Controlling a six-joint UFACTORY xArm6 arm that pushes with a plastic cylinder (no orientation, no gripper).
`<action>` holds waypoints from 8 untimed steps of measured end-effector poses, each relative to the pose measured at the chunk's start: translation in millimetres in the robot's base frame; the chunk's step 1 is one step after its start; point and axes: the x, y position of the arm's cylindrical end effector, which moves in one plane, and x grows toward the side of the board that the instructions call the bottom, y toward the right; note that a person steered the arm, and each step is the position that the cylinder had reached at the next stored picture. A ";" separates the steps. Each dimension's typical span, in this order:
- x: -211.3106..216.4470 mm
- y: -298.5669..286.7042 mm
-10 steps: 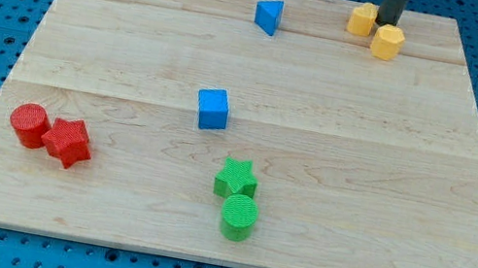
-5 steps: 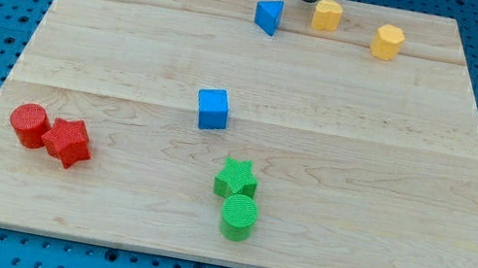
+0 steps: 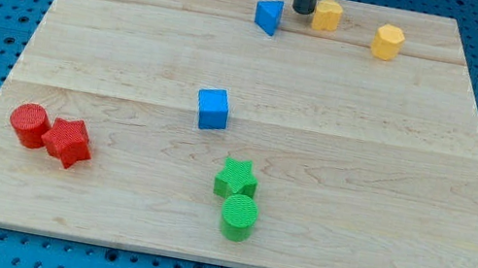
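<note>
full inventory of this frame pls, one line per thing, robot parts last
blue triangle: 1, blue, top centre, just left of the tip
blue cube: 1, blue, centre
yellow block: 1, yellow, top, just right of the tip
second yellow block: 1, yellow, top right, apart from the first
red cylinder: 1, red, lower left
red star: 1, red, lower left, against the cylinder's right
green star: 1, green, bottom centre
green cylinder: 1, green, right below the star
board: 1, light wood, on blue pegboard
my tip: 1, dark rod, top edge, between triangle and first yellow block
</note>
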 end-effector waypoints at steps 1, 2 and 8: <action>0.0 0.0; 0.0 -2.9; -0.4 -31.1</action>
